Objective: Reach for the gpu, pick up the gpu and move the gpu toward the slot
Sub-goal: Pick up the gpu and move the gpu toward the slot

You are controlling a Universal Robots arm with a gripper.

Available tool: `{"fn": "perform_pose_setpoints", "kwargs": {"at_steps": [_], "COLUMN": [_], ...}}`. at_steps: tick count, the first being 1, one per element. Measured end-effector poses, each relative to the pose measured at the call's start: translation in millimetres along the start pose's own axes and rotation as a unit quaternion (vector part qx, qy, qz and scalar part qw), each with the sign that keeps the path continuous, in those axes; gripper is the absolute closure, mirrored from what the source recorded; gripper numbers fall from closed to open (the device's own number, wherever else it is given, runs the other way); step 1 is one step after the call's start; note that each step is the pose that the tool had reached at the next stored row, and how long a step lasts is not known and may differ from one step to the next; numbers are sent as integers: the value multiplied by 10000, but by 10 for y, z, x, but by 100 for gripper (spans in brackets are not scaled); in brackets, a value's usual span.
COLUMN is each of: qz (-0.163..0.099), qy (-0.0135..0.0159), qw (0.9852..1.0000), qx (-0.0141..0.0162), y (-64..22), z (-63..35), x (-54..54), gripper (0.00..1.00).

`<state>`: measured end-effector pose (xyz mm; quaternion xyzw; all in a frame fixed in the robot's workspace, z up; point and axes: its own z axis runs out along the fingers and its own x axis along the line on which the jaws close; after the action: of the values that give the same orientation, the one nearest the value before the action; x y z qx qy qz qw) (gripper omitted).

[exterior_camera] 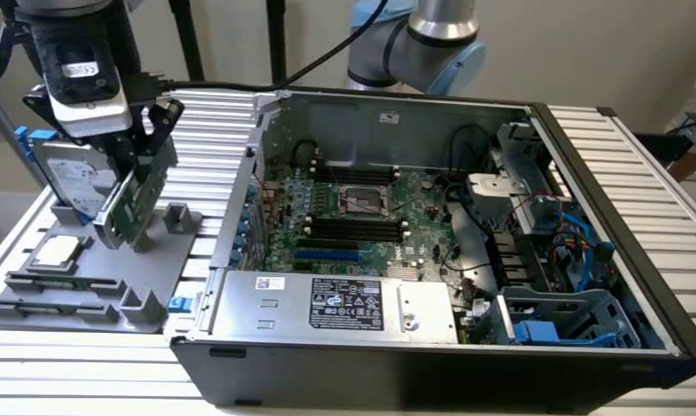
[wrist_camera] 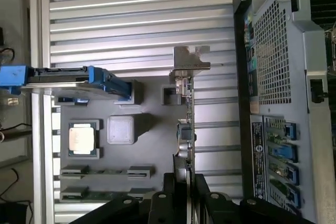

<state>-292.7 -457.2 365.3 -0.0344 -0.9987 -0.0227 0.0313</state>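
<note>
Pincer (wrist_camera: 185,187) is pressed shut on the gpu (exterior_camera: 126,212), one finger on each face of the card near its top edge. The card hangs edge-down and tilted, its silver bracket (wrist_camera: 191,59) at the far end from my fingers. Its lower edge is lifted clear above the grey fixture tray (exterior_camera: 94,299). Just beside the gpu, the hard drive (exterior_camera: 70,178) with blue rails stands upright in the same tray. The processor chip (exterior_camera: 56,251) lies flat nearby, with memory sticks (exterior_camera: 47,282) in the tray's near rows. The tray sits on the slatted aluminium bench (exterior_camera: 70,381). The open computer case (exterior_camera: 625,260) is toward the exterior view's right, well apart from the card. Its motherboard (exterior_camera: 423,199) is exposed, with a blue slot (exterior_camera: 328,256) near the power supply (exterior_camera: 336,303).
</note>
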Motion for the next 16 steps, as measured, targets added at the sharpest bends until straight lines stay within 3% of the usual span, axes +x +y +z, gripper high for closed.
{"fn": "perform_pose_setpoints", "kwargs": {"at_steps": [16], "qz": [-12], "qy": [42], "qw": [10000], "qx": [-47], "y": [45], "z": [-767], "x": [-659], "gripper": [74]}}
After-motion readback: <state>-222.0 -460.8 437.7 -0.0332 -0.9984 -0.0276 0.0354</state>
